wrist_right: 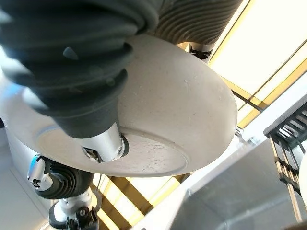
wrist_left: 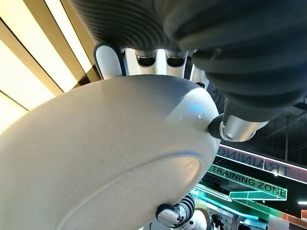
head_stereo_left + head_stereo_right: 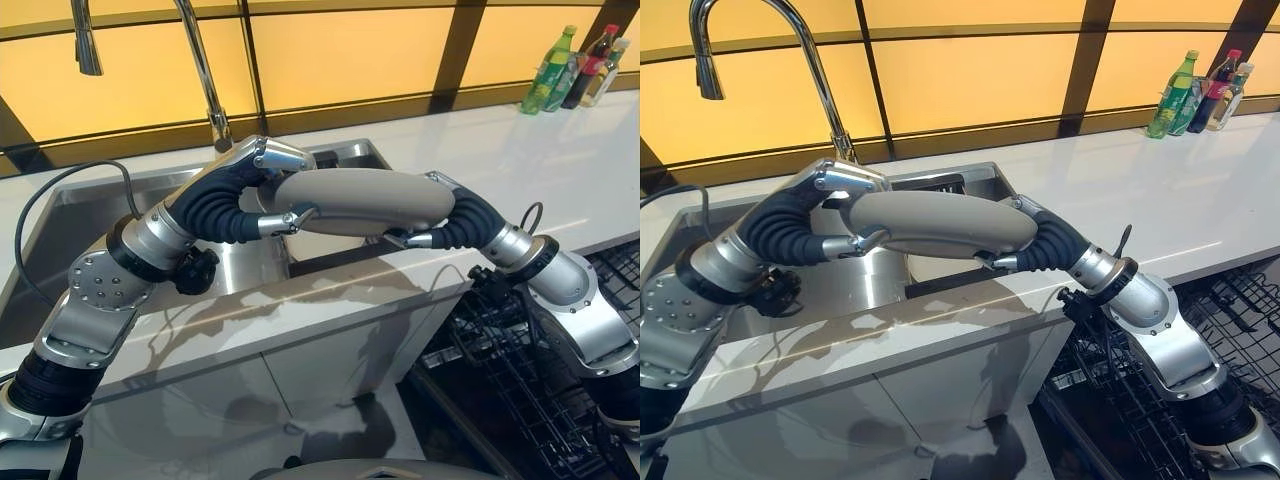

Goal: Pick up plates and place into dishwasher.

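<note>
A beige plate (image 3: 350, 200) is held on edge above the front rim of the sink, between both hands. My left hand (image 3: 235, 205) is starting to open at its left end, fingers (image 2: 175, 60) curled over the rim and the thumb pressed on the underside. At the plate's right end my right hand (image 3: 462, 222) is shut on it, its thumb (image 1: 103, 143) resting by the plate's foot ring (image 1: 158, 153). The open dishwasher rack (image 3: 520, 390), black wire, lies low to the right, under my right arm.
A steel sink (image 3: 90, 210) sits behind and below the plate, with a tall curved tap (image 3: 200, 70) over it. The white counter (image 3: 540, 160) runs to the right, with bottles (image 3: 575, 65) at its far corner. Yellow wall panels stand behind.
</note>
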You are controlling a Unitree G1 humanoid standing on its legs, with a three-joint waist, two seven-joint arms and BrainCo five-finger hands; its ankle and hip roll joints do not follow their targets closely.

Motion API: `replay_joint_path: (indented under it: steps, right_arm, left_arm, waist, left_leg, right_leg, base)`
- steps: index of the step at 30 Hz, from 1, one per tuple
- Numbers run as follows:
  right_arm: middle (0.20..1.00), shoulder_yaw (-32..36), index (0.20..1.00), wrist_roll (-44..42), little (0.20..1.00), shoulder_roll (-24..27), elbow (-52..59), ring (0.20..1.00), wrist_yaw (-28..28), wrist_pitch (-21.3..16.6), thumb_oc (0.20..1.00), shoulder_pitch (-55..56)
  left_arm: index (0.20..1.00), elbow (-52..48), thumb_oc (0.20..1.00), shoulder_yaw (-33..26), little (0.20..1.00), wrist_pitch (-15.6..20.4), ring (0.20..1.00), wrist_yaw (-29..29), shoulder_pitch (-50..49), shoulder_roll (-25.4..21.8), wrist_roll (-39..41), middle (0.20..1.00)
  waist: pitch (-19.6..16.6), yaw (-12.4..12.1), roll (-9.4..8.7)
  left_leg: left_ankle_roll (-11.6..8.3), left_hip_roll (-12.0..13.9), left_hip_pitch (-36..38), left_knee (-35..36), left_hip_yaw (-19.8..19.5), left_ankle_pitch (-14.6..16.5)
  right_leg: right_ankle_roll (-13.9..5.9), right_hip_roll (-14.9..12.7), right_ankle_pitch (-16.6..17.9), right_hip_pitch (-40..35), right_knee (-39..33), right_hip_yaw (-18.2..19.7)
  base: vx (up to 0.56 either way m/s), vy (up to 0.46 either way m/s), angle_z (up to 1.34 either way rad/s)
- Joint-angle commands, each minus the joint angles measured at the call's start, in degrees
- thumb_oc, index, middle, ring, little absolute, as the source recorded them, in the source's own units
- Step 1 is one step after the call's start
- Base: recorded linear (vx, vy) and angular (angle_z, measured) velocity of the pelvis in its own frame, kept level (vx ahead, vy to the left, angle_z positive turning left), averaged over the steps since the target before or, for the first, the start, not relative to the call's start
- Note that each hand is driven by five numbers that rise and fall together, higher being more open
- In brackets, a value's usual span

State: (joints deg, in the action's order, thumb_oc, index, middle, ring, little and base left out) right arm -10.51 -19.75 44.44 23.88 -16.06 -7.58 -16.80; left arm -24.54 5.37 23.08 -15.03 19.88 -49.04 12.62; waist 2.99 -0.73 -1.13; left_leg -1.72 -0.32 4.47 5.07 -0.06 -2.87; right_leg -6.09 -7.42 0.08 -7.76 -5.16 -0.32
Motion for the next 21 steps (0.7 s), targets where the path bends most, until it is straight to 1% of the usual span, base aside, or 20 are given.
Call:
replay_joint_path:
  steps: [1,2,4,6,7,8,9,10,11,12,15,19,21]
  right_arm:
    - [0.200,3.8,0.200,0.3,0.200,-3.6,3.4,0.200,8.6,-4.7,0.200,-3.0]
    - [0.200,4.2,0.200,0.5,0.200,-3.8,3.2,0.200,9.0,-5.0,0.200,-2.8]
    - [0.200,5.6,0.200,1.4,0.200,-4.0,2.5,0.200,10.1,-5.5,0.200,-2.2]
    - [0.200,7.3,0.200,1.8,0.200,-3.7,1.7,0.200,10.6,-6.0,0.200,-1.2]
    - [0.200,8.6,0.200,1.9,0.200,-3.2,1.1,0.200,10.8,-6.1,0.200,-0.3]
    - [0.200,10.4,0.200,1.9,0.200,-2.3,0.7,0.200,11.1,-6.1,0.200,0.8]
    - [0.200,12.3,0.200,1.9,0.200,-1.7,0.5,0.200,11.3,-6.1,0.200,1.9]
    - [0.200,14.0,0.200,2.6,0.200,-2.0,0.2,0.200,11.1,-6.3,0.200,3.1]
    - [0.200,14.9,0.200,3.1,0.200,-2.2,0.1,0.200,11.3,-6.3,0.200,3.7]
    - [0.200,16.3,0.200,3.8,0.200,-2.3,-0.1,0.200,11.7,-6.2,0.200,4.7]
    - [0.200,20.1,0.200,4.7,0.200,-1.8,0.1,0.200,13.2,-5.2,0.200,7.2]
    - [0.200,24.8,0.200,5.2,0.200,-1.3,-0.4,0.200,14.3,-5.7,0.200,11.7]
    - [0.200,27.6,0.200,6.1,0.200,-1.9,-1.1,0.200,14.8,-5.9,0.200,14.2]
  left_arm:
    - [1.000,1.9,1.000,1.6,1.000,-1.2,1.000,3.6,3.5,2.4,-1.4,1.000]
    - [1.000,2.3,1.000,1.2,1.000,-1.3,1.000,4.4,3.2,2.3,-1.7,1.000]
    - [1.000,4.1,1.000,-0.4,1.000,-1.5,1.000,7.9,2.4,2.3,-3.1,1.000]
    - [1.000,5.7,1.000,-2.6,1.000,-0.1,1.000,13.5,1.6,1.6,-7.6,1.000]
    - [1.000,7.1,1.000,-4.4,1.000,0.6,1.000,18.2,1.3,0.2,-9.5,1.000]
    - [1.000,8.7,1.000,-7.1,1.000,0.7,1.000,22.5,0.7,-1.1,-7.6,1.000]
    - [1.000,10.4,1.000,-10.5,1.000,1.3,1.000,26.2,-0.3,-1.1,-5.5,1.000]
    - [1.000,11.7,1.000,-13.4,1.000,1.7,1.000,28.4,-1.4,-0.4,-5.2,1.000]
    - [1.000,12.2,1.000,-14.9,1.000,1.8,1.000,30.1,-2.2,-0.1,-5.6,1.000]
    - [1.000,12.8,1.000,-17.1,1.000,1.1,1.000,32.1,-3.4,0.6,-6.3,1.000]
    - [1.000,12.6,1.000,-20.3,1.000,-1.2,1.000,34.3,-5.5,1.8,-6.9,1.000]
    - [1.000,12.6,1.000,-22.5,1.000,-1.7,1.000,35.2,-7.9,3.0,-7.7,1.000]
    - [1.000,13.7,1.000,-23.7,1.000,-1.7,1.000,35.2,-8.6,3.2,-7.5,1.000]
  waist:
    - [-3.2,0.0,1.00]
    - [-3.3,0.1,1.02]
    - [-3.4,0.2,1.04]
    - [-3.5,0.4,1.10]
    - [-3.6,0.6,1.11]
    - [-3.8,0.7,1.08]
    - [-3.9,0.9,1.08]
    - [-3.9,1.2,1.16]
    - [-4.0,1.4,1.22]
    - [-3.9,1.7,1.20]
    - [-3.7,2.8,1.12]
    - [-3.5,4.4,1.15]
    - [-3.3,5.9,1.29]
  left_leg:
    - [1.05,-0.1,0.8,-1.3,-1.2,5.6]
    - [1.04,-0.1,0.8,-1.3,-1.1,5.6]
    - [0.98,0.1,0.8,-1.3,-0.8,5.6]
    - [0.91,0.2,0.9,-1.3,-0.4,5.5]
    - [0.86,0.3,0.9,-1.2,-0.2,5.5]
    - [0.80,0.4,0.9,-1.2,0.2,5.5]
    - [0.72,0.6,0.8,-1.2,0.5,5.5]
    - [0.63,0.8,0.7,-1.2,0.8,5.5]
    - [0.59,0.8,0.7,-1.3,0.9,5.5]
    - [0.55,0.8,0.7,-1.4,1.1,5.5]
    - [0.51,0.9,0.9,-1.6,1.7,5.8]
    - [0.55,0.9,1.5,-1.7,2.9,6.3]
    - [0.71,0.9,1.9,-1.7,4.0,6.6]
  right_leg:
    - [-1.03,0.8,-1.9,3.0,5.1,-2.0]
    - [-0.99,0.8,-1.9,3.0,5.1,-2.0]
    - [-0.90,0.9,-2.0,3.0,5.0,-1.9]
    - [-0.83,1.0,-2.0,3.0,5.0,-1.9]
    - [-0.83,1.0,-1.9,3.0,4.9,-1.8]
    - [-0.78,1.0,-2.0,3.0,4.8,-1.8]
    - [-0.67,1.0,-2.1,3.1,4.9,-1.8]
    - [-0.62,1.0,-2.1,3.3,5.0,-1.6]
    - [-0.60,1.0,-2.0,3.5,5.0,-1.5]
    - [-0.57,1.0,-2.0,3.7,5.2,-1.3]
    - [-0.51,1.0,-2.1,3.9,5.4,-0.7]
    - [-0.70,1.0,-2.0,4.2,5.7,0.3]
    - [-0.93,0.9,-1.7,4.6,5.8,1.3]
  base:
    - [0.00,0.000,0.00]
    - [0.00,0.000,0.00]
    - [0.00,0.000,0.00]
    - [0.02,-0.012,-0.04]
    - [0.03,-0.009,-0.08]
    - [0.03,-0.008,-0.12]
    - [0.03,-0.002,-0.13]
    - [0.02,0.002,-0.15]
    - [0.02,0.003,-0.13]
    - [0.02,0.001,-0.09]
    - [0.02,0.002,-0.11]
    - [0.03,0.018,-0.14]
    - [0.03,0.029,-0.17]
